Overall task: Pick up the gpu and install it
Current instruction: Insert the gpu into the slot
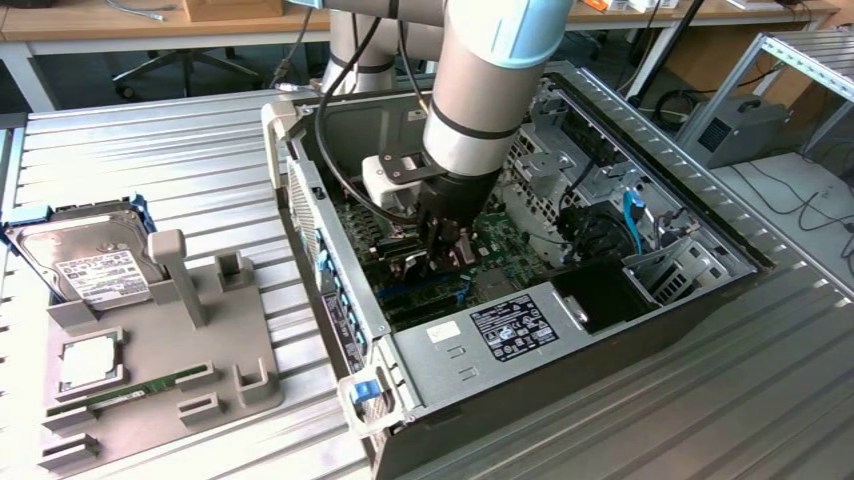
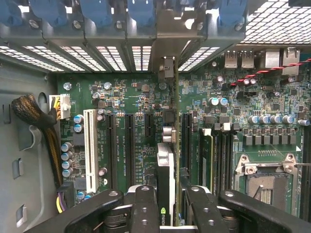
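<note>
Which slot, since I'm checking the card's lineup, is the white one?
The long white slot beside the bundle of cables; the other long slots are black. The card in the gripper sits apart from it.

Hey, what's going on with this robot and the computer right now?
The robot arm's pincer is down inside the open computer case, gripping the gpu edge-on over the motherboard slots, bracket end toward the rear openings. Whether the card is seated, I cannot tell.
</note>
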Controlling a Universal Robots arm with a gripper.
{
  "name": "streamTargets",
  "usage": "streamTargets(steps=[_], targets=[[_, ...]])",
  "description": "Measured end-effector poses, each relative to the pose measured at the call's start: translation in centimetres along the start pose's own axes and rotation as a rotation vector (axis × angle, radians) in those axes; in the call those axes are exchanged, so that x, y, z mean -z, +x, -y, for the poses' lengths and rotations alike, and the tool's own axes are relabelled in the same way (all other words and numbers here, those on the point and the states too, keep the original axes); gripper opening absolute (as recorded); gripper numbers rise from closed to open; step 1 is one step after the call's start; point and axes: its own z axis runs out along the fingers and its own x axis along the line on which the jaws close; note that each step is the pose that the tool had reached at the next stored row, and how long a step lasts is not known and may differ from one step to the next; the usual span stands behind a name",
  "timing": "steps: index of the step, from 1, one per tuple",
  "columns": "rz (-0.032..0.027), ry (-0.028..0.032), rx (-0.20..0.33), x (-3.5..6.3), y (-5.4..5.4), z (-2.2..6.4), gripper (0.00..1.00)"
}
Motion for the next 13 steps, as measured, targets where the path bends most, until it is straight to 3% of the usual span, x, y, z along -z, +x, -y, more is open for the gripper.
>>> streamTargets(steps=[13], targets=[[0.0002, 0.0001, 0.000, -0.13, 0.00, 0.00, 0.27]])
